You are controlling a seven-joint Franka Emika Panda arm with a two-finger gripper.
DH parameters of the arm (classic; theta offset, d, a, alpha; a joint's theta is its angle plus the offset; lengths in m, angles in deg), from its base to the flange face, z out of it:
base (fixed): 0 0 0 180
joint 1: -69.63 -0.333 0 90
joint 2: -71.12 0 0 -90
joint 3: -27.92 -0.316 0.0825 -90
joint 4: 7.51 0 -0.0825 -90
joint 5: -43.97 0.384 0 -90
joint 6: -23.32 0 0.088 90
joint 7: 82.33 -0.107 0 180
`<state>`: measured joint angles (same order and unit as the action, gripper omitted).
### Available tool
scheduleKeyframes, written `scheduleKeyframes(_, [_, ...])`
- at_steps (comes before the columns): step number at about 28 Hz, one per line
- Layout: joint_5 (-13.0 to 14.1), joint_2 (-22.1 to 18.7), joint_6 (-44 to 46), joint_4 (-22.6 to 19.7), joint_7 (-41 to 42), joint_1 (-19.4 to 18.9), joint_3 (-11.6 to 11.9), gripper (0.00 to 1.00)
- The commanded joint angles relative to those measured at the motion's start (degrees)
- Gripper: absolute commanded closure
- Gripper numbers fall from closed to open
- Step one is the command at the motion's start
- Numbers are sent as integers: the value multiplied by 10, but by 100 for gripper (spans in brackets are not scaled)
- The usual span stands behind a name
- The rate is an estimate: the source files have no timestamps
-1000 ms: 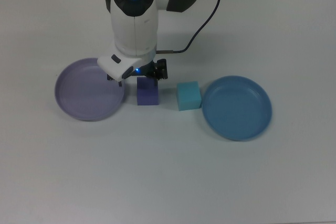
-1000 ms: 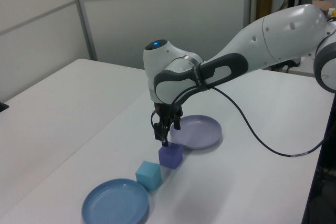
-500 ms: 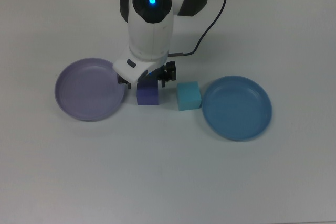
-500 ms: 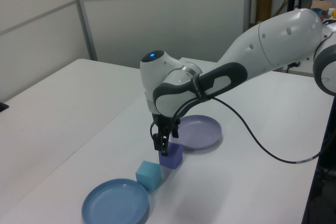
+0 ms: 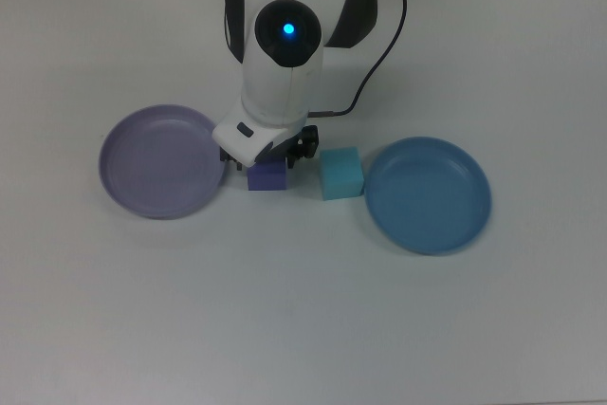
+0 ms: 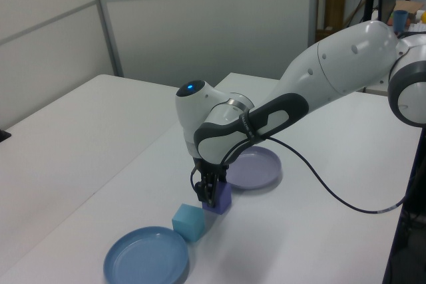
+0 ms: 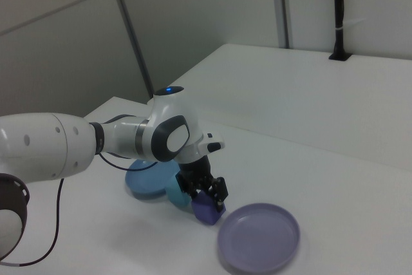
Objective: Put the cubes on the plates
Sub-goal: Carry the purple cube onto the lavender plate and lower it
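Note:
The purple-blue cube point(image 5: 267, 178) point(image 6: 223, 198) point(image 7: 207, 212) rests on the white table between the two plates. My gripper point(image 5: 268, 155) point(image 6: 209, 194) point(image 7: 205, 195) has come down over it, open, with a finger on either side of the cube's upper part. The light turquoise cube point(image 5: 340, 174) point(image 6: 188, 222) point(image 7: 174, 195) sits just to the top view's right of it, touching the blue plate's rim. The lavender plate point(image 5: 156, 163) point(image 6: 256, 167) point(image 7: 257, 236) lies on the top view's left and the blue plate point(image 5: 429, 194) point(image 6: 146, 257) point(image 7: 143, 181) on the top view's right. Both plates hold nothing.
A black cable point(image 5: 377, 40) point(image 6: 333, 191) trails from the arm across the table behind the cubes. The arm's white wrist point(image 5: 281, 54) hides the table directly behind the purple-blue cube. Grey wall panels stand beyond the table's far edge in the left view.
The gripper has moved toward the top view's right and come down, from just above the purple-blue cube to straddling it. Cubes and plates have not moved.

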<state>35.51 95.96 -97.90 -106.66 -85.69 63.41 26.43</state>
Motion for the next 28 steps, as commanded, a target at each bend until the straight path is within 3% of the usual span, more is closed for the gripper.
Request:
scheduleKeyframes(1, [-13, -7, -13, -6, -16, -5, 4, 88])
scheduleKeyframes(4, [-10, -8, -10, -5, -16, -5, 4, 99])
scheduleKeyframes(9, [-4, -23, -4, -3, -19, 1, 7, 99])
scheduleKeyframes(15, [42, -42, 45, 28, -16, 28, 10, 99])
scheduleKeyframes(21, [44, -59, 51, 30, -11, 65, 14, 98])
scheduleKeyframes(28, [30, -45, 56, 19, 34, 109, 16, 95])
